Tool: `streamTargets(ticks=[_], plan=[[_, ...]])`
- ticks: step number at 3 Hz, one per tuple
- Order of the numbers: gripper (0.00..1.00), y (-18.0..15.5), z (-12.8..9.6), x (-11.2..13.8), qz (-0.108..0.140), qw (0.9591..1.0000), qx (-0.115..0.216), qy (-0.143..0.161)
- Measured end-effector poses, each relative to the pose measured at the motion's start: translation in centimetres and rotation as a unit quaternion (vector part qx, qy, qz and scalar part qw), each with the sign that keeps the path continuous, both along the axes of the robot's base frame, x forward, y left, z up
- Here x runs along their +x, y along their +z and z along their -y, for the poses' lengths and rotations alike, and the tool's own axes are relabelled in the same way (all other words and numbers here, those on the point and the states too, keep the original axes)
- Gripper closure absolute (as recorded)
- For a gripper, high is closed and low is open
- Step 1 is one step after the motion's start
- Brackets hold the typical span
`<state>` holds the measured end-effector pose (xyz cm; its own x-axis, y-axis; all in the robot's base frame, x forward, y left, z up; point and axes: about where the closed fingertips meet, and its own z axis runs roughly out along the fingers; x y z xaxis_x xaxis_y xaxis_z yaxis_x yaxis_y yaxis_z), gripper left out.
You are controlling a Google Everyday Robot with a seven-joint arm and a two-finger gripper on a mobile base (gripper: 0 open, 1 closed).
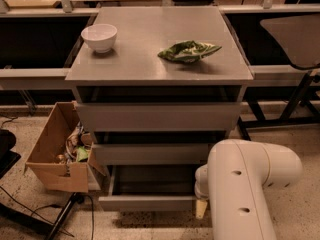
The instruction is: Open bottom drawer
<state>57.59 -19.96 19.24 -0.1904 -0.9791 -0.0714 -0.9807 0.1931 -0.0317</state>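
Note:
A grey cabinet with three drawers stands in the middle. The bottom drawer (147,202) is pulled out a short way, showing its dark inside. The middle drawer (150,153) and top drawer (157,116) sit further in. My white arm (245,184) reaches down at the lower right, and my gripper (201,208) is at the right end of the bottom drawer's front, mostly hidden behind the arm.
A white bowl (99,37) and a green crumpled bag (188,51) lie on the cabinet top (145,59). An open cardboard box (57,156) with clutter stands on the floor to the left. Cables and a dark stand leg (62,216) lie at the lower left. Metal frames run behind.

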Motion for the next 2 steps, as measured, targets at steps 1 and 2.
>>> streamTargets(ticks=[1, 2], plan=[[0.00, 0.0, 0.0, 0.0, 0.000, 1.0000, 0.000, 0.000], [0.18, -2.2, 0.4, -3.4, -0.038, 0.9993, 0.000, -0.005]])
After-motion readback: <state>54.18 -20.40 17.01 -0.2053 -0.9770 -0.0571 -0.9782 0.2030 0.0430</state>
